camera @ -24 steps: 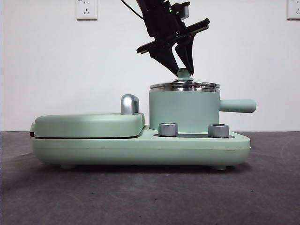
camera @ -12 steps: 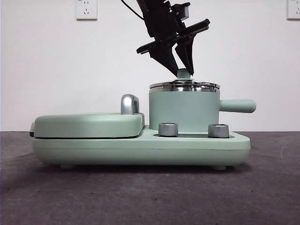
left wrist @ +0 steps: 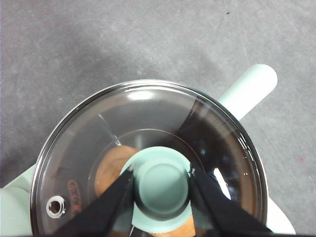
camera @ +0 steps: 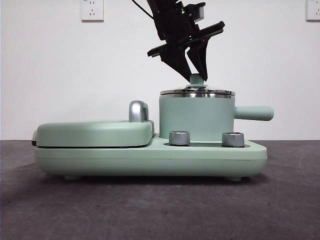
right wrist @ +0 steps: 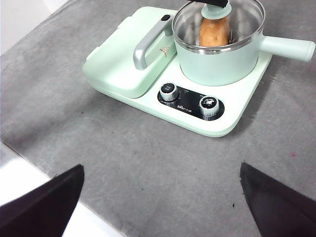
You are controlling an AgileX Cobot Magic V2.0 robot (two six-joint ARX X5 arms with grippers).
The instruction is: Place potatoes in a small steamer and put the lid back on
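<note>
The small steamer stands on the right half of the cooker base, its straight handle pointing right. The glass lid rests flat on its steel rim. Through the glass shows the orange-brown potato, also visible inside the pot from the right wrist view. My left gripper hangs right over the lid, its jaws closed on the mint-green knob. My right gripper is open and empty, high above the table in front of the cooker.
The flat mint-green grill cover with its steel handle fills the left half of the base. Two steel dials face front. Grey table surface surrounds the cooker, and a white wall stands behind.
The left gripper has stayed in place while the lid stayed settled on the steamer's rim. Nothing moved.
</note>
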